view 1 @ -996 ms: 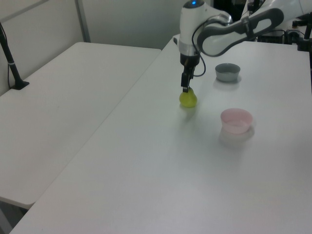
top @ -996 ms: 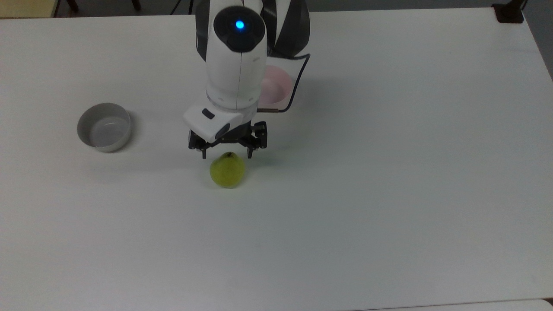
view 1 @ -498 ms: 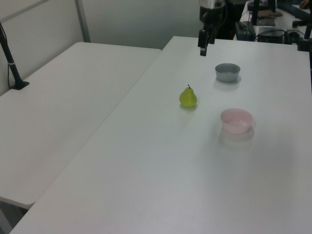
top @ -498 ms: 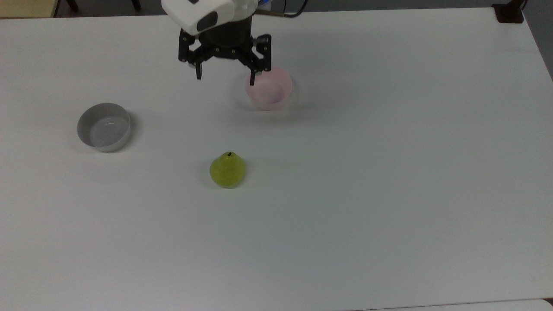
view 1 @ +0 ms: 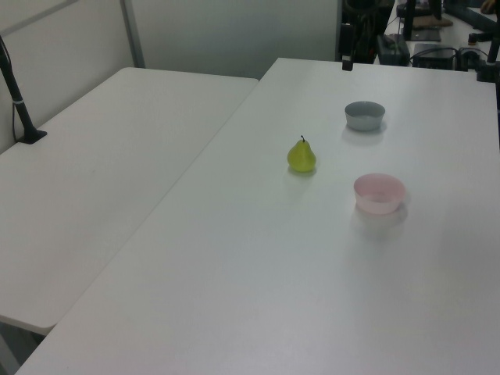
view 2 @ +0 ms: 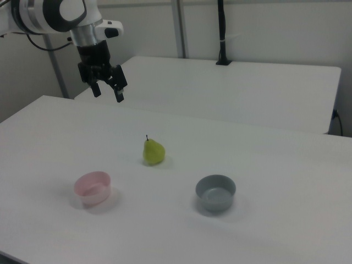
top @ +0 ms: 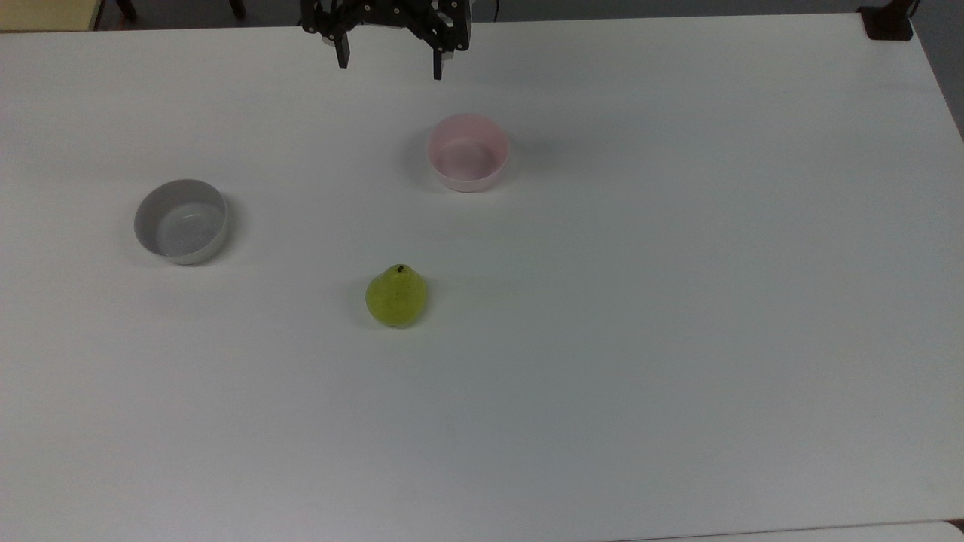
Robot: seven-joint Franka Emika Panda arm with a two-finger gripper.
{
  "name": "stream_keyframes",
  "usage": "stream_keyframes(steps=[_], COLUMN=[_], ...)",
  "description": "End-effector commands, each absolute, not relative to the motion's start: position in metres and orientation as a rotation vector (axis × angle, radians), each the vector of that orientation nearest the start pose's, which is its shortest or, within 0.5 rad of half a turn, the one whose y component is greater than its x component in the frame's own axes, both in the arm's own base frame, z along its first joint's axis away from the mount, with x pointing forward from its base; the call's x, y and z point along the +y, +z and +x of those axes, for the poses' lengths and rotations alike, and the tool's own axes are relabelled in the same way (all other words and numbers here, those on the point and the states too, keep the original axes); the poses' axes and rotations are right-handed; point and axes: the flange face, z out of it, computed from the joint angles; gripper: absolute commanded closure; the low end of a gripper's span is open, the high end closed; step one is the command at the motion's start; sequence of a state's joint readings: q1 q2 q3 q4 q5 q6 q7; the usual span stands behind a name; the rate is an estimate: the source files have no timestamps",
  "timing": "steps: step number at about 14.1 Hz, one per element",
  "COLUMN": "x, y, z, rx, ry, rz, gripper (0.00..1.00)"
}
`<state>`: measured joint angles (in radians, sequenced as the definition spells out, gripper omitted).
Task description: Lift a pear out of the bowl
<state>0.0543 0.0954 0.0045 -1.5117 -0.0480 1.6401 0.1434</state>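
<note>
The pear [top: 396, 296] stands upright on the bare white table [top: 678, 301], outside the pink bowl [top: 468, 152] and well apart from it. A grey-white bowl [top: 181, 221] sits toward the top view's left. The gripper [top: 388, 60] hangs high above the table's far edge, fingers spread wide, holding nothing. No writing is legible.

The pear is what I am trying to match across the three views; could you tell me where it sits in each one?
Top view: the pear stands on the table below centre, left of the middle.
Left view: right of centre, upper half.
Right view: just left of centre.
Shared landmark: the pink bowl, empty, apart from the pear.
</note>
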Motion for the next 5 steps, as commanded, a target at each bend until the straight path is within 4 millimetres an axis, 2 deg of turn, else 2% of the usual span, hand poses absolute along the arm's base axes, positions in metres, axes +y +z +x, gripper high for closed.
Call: stream_keyframes(steps=[1, 5], x=[0.0276, 0.0273], y=[0.6034, 0.6027], z=[0.5788, 0.5788], rx=[0.138, 0.138], ry=[-0.029, -0.028], rz=[-3.170, -3.174], gripper=[0.00, 0.00])
